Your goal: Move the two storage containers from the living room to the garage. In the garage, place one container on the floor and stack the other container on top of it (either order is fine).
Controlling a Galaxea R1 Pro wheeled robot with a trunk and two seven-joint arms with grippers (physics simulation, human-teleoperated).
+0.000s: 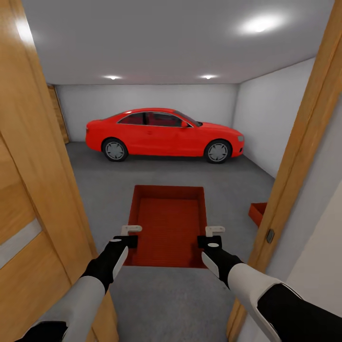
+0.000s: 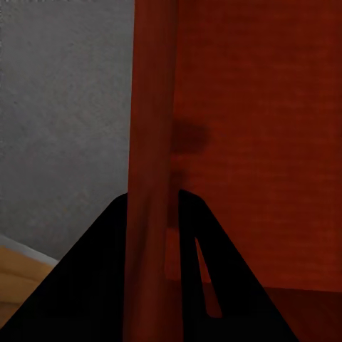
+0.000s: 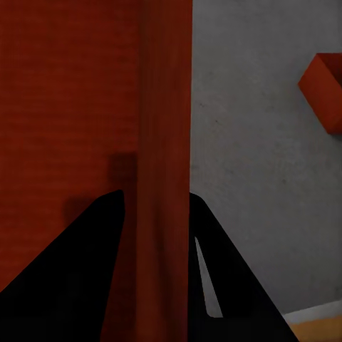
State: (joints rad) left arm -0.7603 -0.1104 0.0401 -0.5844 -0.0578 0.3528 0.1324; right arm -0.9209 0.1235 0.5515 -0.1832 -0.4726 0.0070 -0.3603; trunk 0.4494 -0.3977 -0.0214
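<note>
Recessed ceiling lights (image 1: pixel 259 23) give the garage bright, even light, with glare blooming round the nearest one. Shadows are faint: a soft patch under the red car (image 1: pixel 164 134). Both wrist views are dim and grainy, their black fingers silhouetted, edges slightly blurred

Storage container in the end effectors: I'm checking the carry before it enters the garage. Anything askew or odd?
Nothing stands out. The held storage container sits level and square between the left end effector and right end effector, each clamping a side wall. The other container rests on the garage floor.
</note>
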